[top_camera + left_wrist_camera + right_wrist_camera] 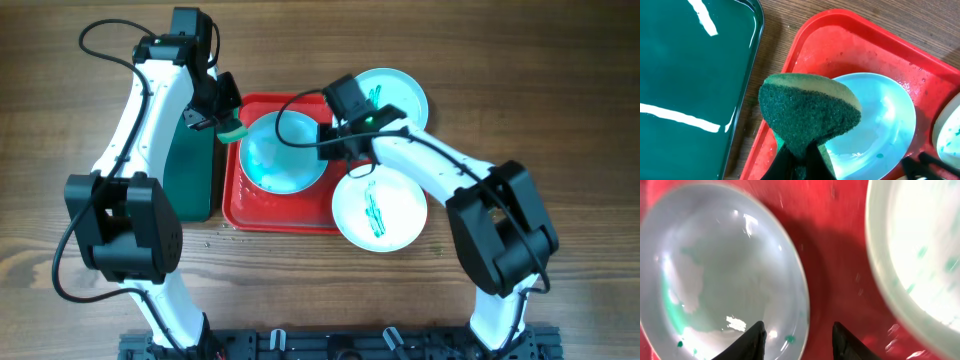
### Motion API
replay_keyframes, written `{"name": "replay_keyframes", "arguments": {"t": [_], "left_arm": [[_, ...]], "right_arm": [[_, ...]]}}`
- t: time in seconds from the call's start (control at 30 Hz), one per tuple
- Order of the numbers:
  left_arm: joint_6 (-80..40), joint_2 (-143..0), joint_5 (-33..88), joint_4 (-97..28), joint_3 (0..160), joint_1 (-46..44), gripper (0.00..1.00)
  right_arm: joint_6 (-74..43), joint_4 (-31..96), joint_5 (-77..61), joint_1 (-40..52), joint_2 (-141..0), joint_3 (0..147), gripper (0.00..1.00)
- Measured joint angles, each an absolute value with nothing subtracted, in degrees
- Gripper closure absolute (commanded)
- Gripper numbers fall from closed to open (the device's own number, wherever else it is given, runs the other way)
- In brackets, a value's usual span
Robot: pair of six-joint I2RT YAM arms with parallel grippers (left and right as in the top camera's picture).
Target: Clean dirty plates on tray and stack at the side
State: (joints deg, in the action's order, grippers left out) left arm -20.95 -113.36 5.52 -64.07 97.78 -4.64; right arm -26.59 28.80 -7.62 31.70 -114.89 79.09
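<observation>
While the left tool (797, 162) clamps a sponge (810, 112), the right tool (800, 340), apart, spans the plate (715, 270) rim.

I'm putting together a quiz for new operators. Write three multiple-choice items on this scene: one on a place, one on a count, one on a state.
1. Where does the pale-blue plate beside the sponge lie?
A. on the dark green tray
B. on the red tray
C. on bare wood

2. How many plates show in the overhead view?
A. one
B. two
C. three

3. What is the left gripper doing?
A. shut on the sponge
B. open and empty
C. shut on a plate rim

Answers:
1 B: the left wrist view shows red tray floor around the plate's rim.
2 C: there are the pale-blue plate, an upper right plate and a lower right plate.
3 A: the sponge sits pinched between the gripper's fingers in the left wrist view.
</observation>
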Motion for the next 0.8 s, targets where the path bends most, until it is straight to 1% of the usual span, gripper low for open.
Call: {"name": "replay_keyframes", "arguments": {"t": [0.1,0.2,0.27,0.3,0.37,0.43,0.47,0.5,0.6,0.63,0.7,0.8], "left_arm": [[-20.9,-113.4,5.5,-64.1,97.8,-4.6,0.96],[-20.9,-113.4,5.5,-64.1,97.8,-4.6,0.96],[-20.9,-113.4,5.5,-64.1,97.8,-4.6,0.96],[-20.9,-113.4,5.5,-64.1,97.8,-4.6,0.96],[-20.9,-113.4,5.5,-64.1,97.8,-4.6,0.96],[-20.9,-113.4,5.5,-64.1,97.8,-4.6,0.96],[-20.9,-113.4,5.5,-64.1,97.8,-4.6,0.96],[-20.9,-113.4,5.5,-64.1,97.8,-4.6,0.96],[-20.9,-113.4,5.5,-64.1,97.8,-4.6,0.96],[-20.9,-113.4,5.5,-64.1,97.8,-4.6,0.96],[-20.9,-113.4,5.5,-64.1,97.8,-4.6,0.96],[-20.9,-113.4,5.6,-64.1,97.8,-4.8,0.96]], "right_arm": [[-18.8,28.0,-8.4,30.7,-116.7,82.8,0.56],[-15.3,26.7,-8.7,30.9,-120.6,86.5,0.57],[-14.3,25.6,-8.3,30.9,-122.9,87.3,0.65],[-14.2,25.3,-7.9,30.9,-123.6,87.3,0.71],[-14.7,24.1,-6.9,30.9,-123.9,87.3,0.73],[-15.4,24.1,-6.2,30.9,-123.9,87.3,0.79],[-16.4,24.4,-6.0,30.9,-124.1,87.4,0.85],[-17.6,25.0,-5.9,30.9,-124.4,87.4,0.88],[-21.0,27.1,-5.9,30.9,-125.2,87.5,0.92],[-21.8,27.4,-6.0,30.9,-125.2,87.5,0.96],[-23.4,28.8,-6.6,30.9,-125.2,87.9,0.96],[-29.9,33.0,-7.4,31.0,-125.1,88.8,0.96]]}}
